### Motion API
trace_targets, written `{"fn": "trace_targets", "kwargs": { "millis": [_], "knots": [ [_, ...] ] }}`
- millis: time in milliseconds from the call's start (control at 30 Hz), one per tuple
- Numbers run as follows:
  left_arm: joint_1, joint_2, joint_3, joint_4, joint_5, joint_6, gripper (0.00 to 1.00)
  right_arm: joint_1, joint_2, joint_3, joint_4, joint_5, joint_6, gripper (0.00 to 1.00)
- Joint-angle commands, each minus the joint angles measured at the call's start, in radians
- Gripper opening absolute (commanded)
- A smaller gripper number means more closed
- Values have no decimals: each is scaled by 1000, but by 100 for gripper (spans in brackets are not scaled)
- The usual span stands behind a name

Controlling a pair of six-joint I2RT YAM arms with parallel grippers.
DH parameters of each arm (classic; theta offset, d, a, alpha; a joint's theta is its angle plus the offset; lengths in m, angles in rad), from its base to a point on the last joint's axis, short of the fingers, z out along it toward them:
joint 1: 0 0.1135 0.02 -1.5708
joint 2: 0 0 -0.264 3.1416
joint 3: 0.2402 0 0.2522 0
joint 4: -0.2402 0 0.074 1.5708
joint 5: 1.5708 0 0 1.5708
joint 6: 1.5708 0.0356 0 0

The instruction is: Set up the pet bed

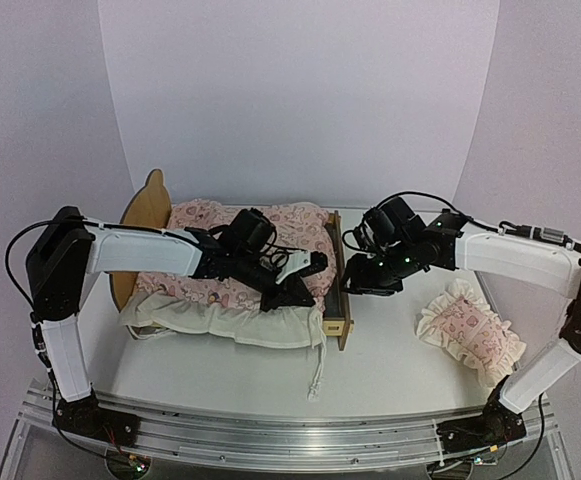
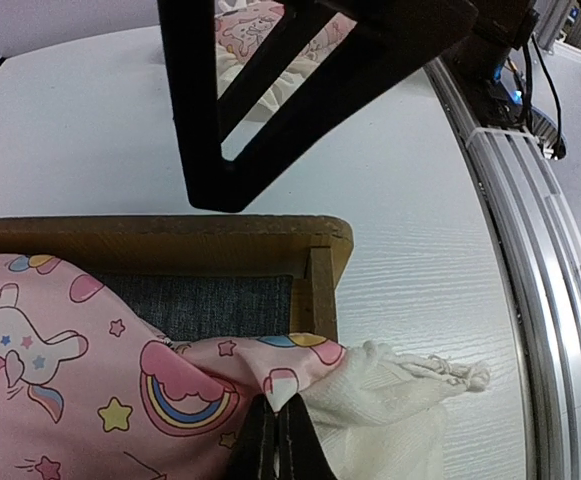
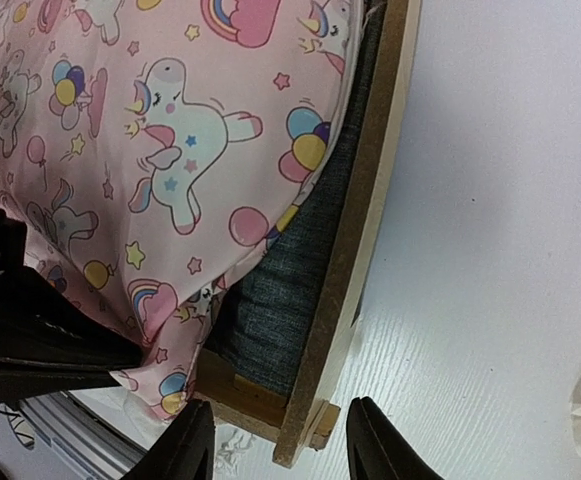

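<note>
Bedding tuck at the foot of the pet bed [image 1: 145,215]
Bed sits mid-table, headboard left; left gripper [image 2: 275,435], clamped on the quilt [image 2: 90,360] hem, should draw it flat inside the frame; right gripper [image 3: 288,448], jaws apart, hovers over the near foot corner

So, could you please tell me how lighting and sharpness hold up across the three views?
Top external: soft, even light, no harsh shadows around the pale-wood pet bed. Left wrist: the aluminium table rail bows from lens distortion. Right wrist: the pink unicorn-print quilt is crisp, no glare.
</note>
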Motion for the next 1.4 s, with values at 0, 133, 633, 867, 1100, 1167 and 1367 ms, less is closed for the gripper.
{"fn": "trace_targets", "kwargs": {
  "millis": [0, 133, 633, 867, 1100, 1167, 1367],
  "knots": [
    [1, 1, 99, -106, 30, 8, 0, 7, -26, 4, 18, -90, -100, 48],
    [40, 11, 182, -154, 60, -37, 0, 7, -25, 23, 20, -201, -197, 48],
    [222, -31, 150, -140, 178, 19, 0, 70, -58, -295, 698, -168, -326, 32],
    [227, -62, 89, -76, 203, -2, 0, 98, 63, -248, 753, -163, -296, 31],
    [228, -77, 51, -30, 206, -19, 0, 102, 68, -273, 754, -153, -274, 18],
    [228, -77, 48, -24, 203, -20, 0, 103, 73, -260, 752, -123, -275, 8],
    [228, -90, 24, -14, 197, -11, 0, 103, -17, -211, 587, -5, -276, 0]
  ]
}}
